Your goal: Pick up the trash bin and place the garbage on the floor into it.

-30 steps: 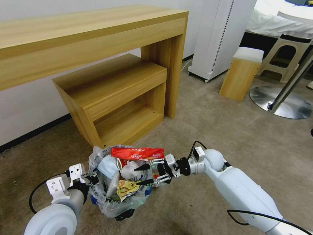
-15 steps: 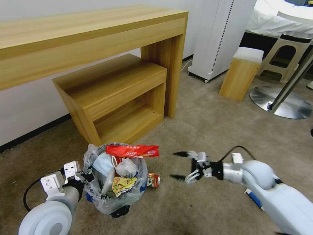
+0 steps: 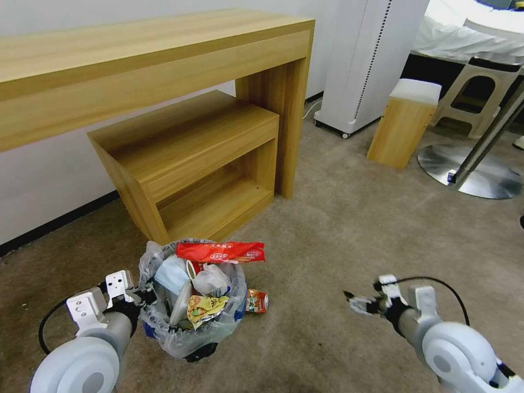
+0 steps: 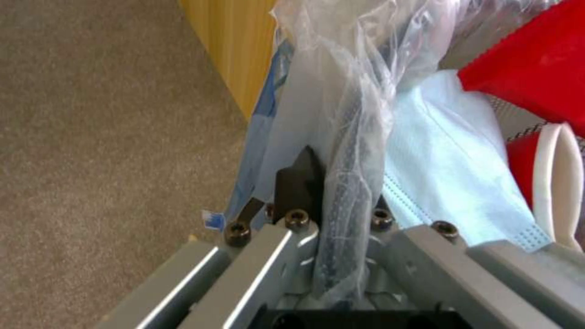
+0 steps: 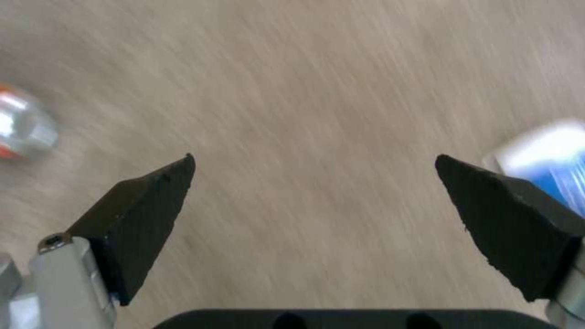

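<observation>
The trash bin, small and black with a crinkly plastic liner, stands on the beige floor before the low shelf. It is heaped with garbage: a red wrapper, a pale-blue mask, a yellow wrapper. My left gripper is shut on the bin's lined rim, next to the mask. A crushed can lies on the carpet just right of the bin. My right gripper hangs open and empty over bare carpet, between the can and a blurred blue-and-white item.
A wooden desk with a low shelf unit stands behind the bin. To the right are a white appliance, a cushioned wooden stool and a round metal stand base. Open carpet lies between them and me.
My right gripper, open throughout, has pulled out of the bin's mouth and back to the right, low over the carpet. The can now shows beside the bin. The left gripper keeps its hold.
</observation>
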Motion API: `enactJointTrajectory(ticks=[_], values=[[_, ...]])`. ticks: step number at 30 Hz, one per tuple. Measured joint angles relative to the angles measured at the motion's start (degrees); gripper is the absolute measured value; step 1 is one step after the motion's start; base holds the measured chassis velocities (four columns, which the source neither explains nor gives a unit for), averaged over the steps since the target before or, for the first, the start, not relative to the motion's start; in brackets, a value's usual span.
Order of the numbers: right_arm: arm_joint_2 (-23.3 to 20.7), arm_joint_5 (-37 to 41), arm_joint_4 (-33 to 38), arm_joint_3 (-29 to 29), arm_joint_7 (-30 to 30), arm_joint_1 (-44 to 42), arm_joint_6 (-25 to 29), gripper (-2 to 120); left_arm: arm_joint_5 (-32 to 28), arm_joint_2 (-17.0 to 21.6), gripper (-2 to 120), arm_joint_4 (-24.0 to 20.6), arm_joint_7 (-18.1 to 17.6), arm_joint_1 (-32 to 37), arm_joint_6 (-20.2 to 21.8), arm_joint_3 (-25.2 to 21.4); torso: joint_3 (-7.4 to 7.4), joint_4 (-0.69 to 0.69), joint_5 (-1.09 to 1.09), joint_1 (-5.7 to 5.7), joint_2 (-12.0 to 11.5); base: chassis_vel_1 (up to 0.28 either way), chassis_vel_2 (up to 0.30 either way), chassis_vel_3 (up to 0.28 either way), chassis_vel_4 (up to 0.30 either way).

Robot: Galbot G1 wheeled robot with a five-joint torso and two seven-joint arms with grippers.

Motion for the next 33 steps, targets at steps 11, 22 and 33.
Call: enactJointTrajectory(ticks=[11,22,33], values=[[-1.34,2.04,-8.18,6.9,5.63,-4.93,-5.79,100,-0.86,0.29,1,-0.24,0.58,0.55,-0.49,-1.3,0.01,0.0,0.0,0.0,0.0,0.0,0.0,0.0,0.0],[-2.57,-10.8,-14.57,9.96,-4.68,-8.09,-5.52,100,-1.0,0.37,1,0.02,0.63,-0.17,-0.55,-1.38,0.01,0.0,-0.01,0.0,0.01,0.0,0.0,0.0,0.0],[-1.74,-18.47,-17.74,14.5,-10.98,-10.66,-5.28,100,-1.64,0.29,1,0.01,0.75,-0.21,-0.64,-1.96,0.01,-0.01,-0.02,0.0,0.01,0.0,0.0,0.0,0.0]])
